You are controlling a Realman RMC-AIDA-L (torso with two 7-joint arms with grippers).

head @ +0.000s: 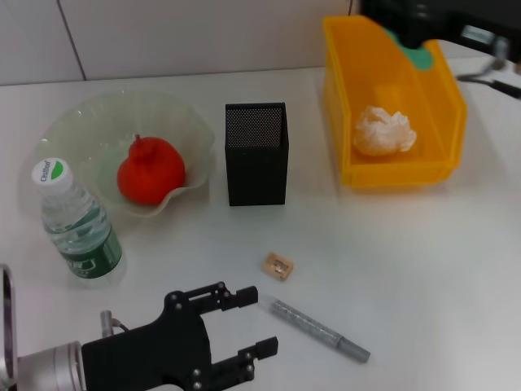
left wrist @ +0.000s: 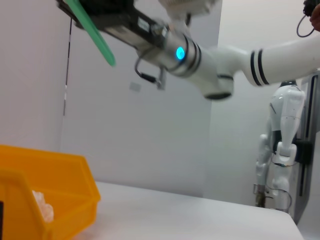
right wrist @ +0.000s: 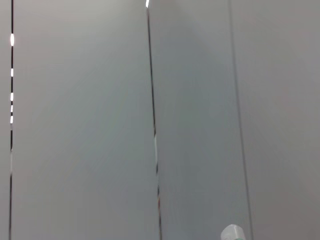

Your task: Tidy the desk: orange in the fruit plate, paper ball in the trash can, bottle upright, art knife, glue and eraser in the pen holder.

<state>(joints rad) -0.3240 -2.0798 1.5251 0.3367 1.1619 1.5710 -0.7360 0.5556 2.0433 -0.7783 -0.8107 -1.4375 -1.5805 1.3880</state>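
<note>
The orange (head: pixel 150 173) lies in the fruit plate (head: pixel 89 122) at the back left. In front of the plate the bottle (head: pixel 78 224) stands upright. The black mesh pen holder (head: pixel 256 153) is in the middle. A paper ball (head: pixel 384 131) rests inside the yellow trash can (head: pixel 350 98) at the back right. On the table the small tan eraser (head: pixel 278 266) lies near a grey pen-shaped stick (head: pixel 317 330), which may be the art knife or the glue. My left gripper (head: pixel 259 324) is open, low at the front, just left of that stick. My right gripper (head: pixel 415 28) hangs over the bin's far end.
A long green strip (left wrist: pixel 92 32) is held in the right gripper (left wrist: pixel 115 20), and I cannot tell what it is. The wall runs close behind the table. A white humanoid figure (left wrist: pixel 280 150) stands beyond the table's far edge. The right wrist view shows mostly wall.
</note>
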